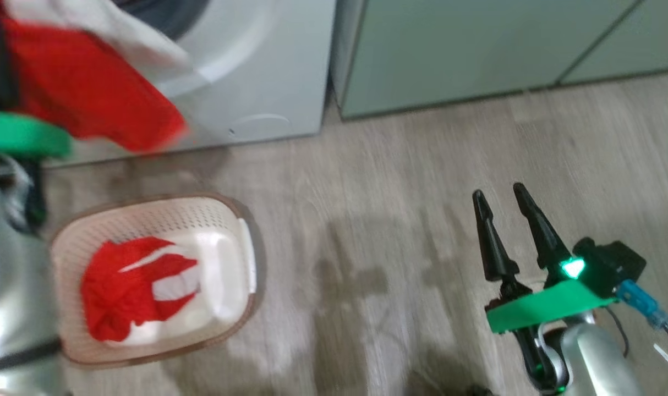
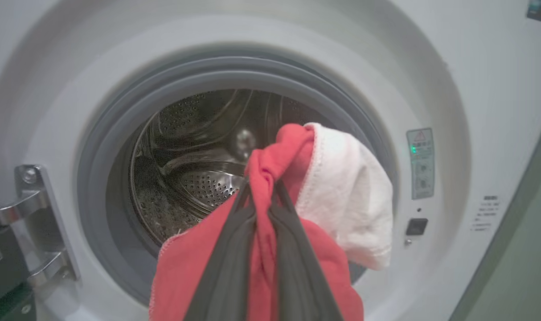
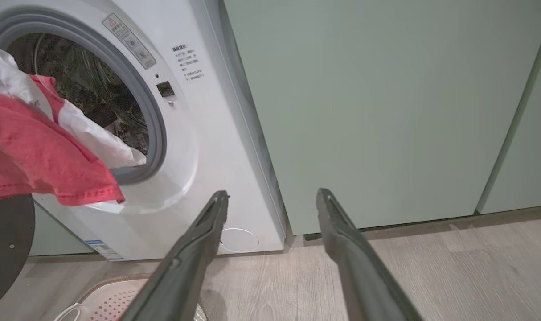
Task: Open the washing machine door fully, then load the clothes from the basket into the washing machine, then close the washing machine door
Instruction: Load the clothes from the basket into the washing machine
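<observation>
My left gripper is shut on a red and white garment, held just in front of the washing machine's open mouth; its steel drum shows behind. In the head view the same garment hangs at the top left before the washing machine. More red clothes lie in the basket on the floor below. A dark round edge, likely the washing machine door, stands swung open at the left. My right gripper is open and holds nothing, low over the floor to the right.
Pale green cabinets stand right of the washer. The door hinge sits left of the opening. Wood-look floor lies bare between the basket and my right arm.
</observation>
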